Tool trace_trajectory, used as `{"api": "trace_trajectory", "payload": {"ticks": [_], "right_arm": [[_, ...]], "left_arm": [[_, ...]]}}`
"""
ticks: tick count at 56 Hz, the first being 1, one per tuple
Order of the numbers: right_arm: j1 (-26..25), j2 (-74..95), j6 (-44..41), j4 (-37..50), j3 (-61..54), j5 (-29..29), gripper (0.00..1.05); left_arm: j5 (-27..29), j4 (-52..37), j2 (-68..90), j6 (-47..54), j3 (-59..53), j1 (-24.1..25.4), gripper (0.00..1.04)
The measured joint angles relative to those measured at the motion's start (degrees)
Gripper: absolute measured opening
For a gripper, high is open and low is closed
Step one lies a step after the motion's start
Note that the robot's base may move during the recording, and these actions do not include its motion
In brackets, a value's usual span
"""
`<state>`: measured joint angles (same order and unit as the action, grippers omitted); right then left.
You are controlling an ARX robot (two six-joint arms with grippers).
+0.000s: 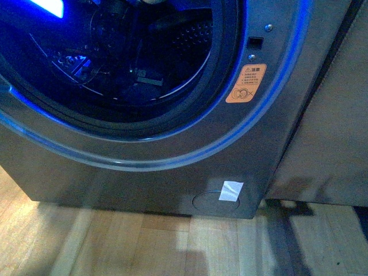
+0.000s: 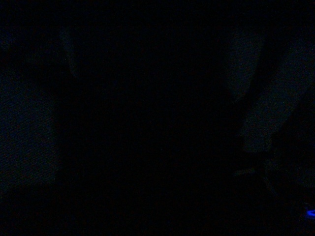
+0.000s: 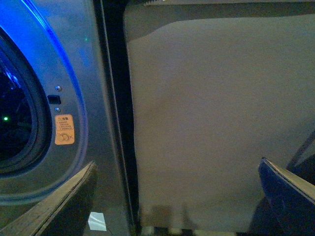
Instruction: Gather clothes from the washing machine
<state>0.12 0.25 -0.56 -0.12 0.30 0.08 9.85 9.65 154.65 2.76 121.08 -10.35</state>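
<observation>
The grey washing machine fills the front view, its round porthole lit blue at the rim. Behind the black gasket the perforated drum is dim. Dark shapes lie inside it, and I cannot make out the clothes among them. The left wrist view is dark, so my left gripper's state is hidden. My right gripper is open with nothing between its fingers. It hangs outside the machine and faces the beige panel beside it. The orange warning sticker is off to one side.
A beige cabinet side stands right of the machine, across a narrow dark gap. A round cover with a white label sits low on the machine's front. Wooden floor runs along the bottom.
</observation>
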Motion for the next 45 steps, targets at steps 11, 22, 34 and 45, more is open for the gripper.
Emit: {"api": "trace_trajectory", "payload": {"ticks": [11,22,34,45], "right_arm": [[0.0,0.0,0.0,0.0,0.0,0.0,0.97],[0.0,0.0,0.0,0.0,0.0,0.0,0.97],[0.0,0.0,0.0,0.0,0.0,0.0,0.97],[0.0,0.0,0.0,0.0,0.0,0.0,0.97]], "left_arm": [[-2.69,-4.83,-4.39,-0.35,-5.42,0.0,0.06],[-5.46,-9.84,-10.34,-0.94,-12.52,-0.17,0.06],[-7.78,-15.34,-18.58,-1.05,-22.51,-0.28,0.06],[-9.9,-20.68,-27.02,-1.07,-33.35,-0.26,0.06]]}}
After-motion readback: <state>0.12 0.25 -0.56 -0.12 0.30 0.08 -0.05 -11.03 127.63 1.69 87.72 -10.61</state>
